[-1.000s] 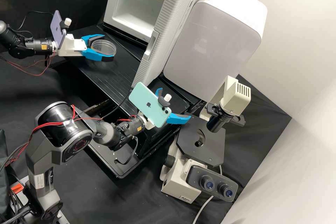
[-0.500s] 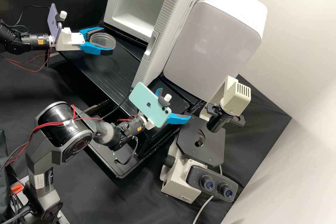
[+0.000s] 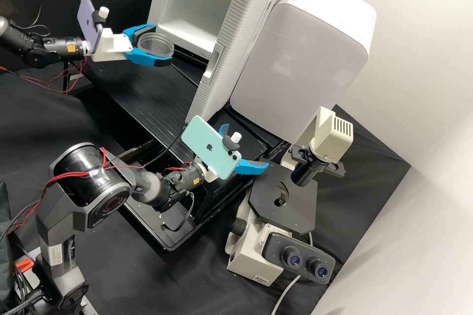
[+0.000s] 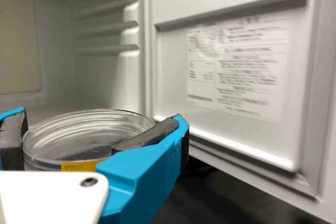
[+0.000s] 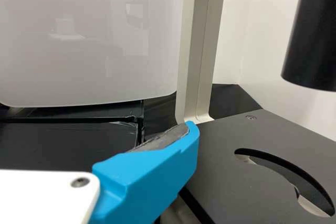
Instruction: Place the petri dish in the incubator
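A clear petri dish point(image 3: 155, 44) with a yellow label hangs level in the air just in front of the incubator's open mouth. My left gripper point(image 3: 156, 48) is shut on it, one blue finger on each side of the rim. In the left wrist view the dish point(image 4: 79, 132) sits between the pads, with the white incubator point(image 3: 189, 2) chamber and its shelf ridges point(image 4: 105, 30) straight behind it. The incubator door point(image 3: 241, 34) stands swung open to the right. My right gripper point(image 3: 257, 165) hovers open and holds nothing, by the microscope stage point(image 5: 262, 156).
A microscope point(image 3: 281, 236) stands at the front right, its black objective point(image 5: 315, 30) above the stage. A large white housing point(image 3: 305, 54) rises behind it, next to the door. A ribbed black platform point(image 3: 148, 98) runs below the dish. Red cables trail at the left.
My left arm has lifted the petri dish and carried it to the right, towards the incubator's opening. The right arm has stayed still.
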Robot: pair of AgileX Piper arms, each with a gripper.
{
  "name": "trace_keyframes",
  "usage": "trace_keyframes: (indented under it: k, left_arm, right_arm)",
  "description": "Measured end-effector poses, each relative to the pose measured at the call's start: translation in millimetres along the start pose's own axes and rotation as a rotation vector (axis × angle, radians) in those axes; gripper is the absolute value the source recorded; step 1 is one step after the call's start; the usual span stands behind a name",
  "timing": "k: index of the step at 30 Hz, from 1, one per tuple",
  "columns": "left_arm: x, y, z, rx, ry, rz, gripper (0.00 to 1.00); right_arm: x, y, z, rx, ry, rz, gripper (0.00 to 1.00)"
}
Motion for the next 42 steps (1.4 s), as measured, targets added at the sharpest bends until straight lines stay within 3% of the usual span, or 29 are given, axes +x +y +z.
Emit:
trace_keyframes:
  k: [12, 20, 28, 42]
  left_arm:
    - [49.7, 11.7, -0.1, -0.014, 0.055, -0.020, 0.00]
    - [78.8, 16.0, -1.4, 0.016, 0.097, -0.036, 0.00]
    - [103.7, 26.4, -4.9, 0.001, 0.149, 0.003, 0.00]
    - [143.3, 12.1, -15.4, -0.016, 0.255, -0.089, 0.00]
  right_arm:
    - [0.0, 0.0, 0.0, 0.000, 0.000, 0.000, 1.00]
    - [0.0, 0.0, 0.0, 0.000, 0.000, 0.000, 1.00]
    - [0.0, 0.0, 0.0, 0.000, 0.000, 0.000, 1.00]
    - [0.0, 0.0, 0.0, 0.000, 0.000, 0.000, 1.00]
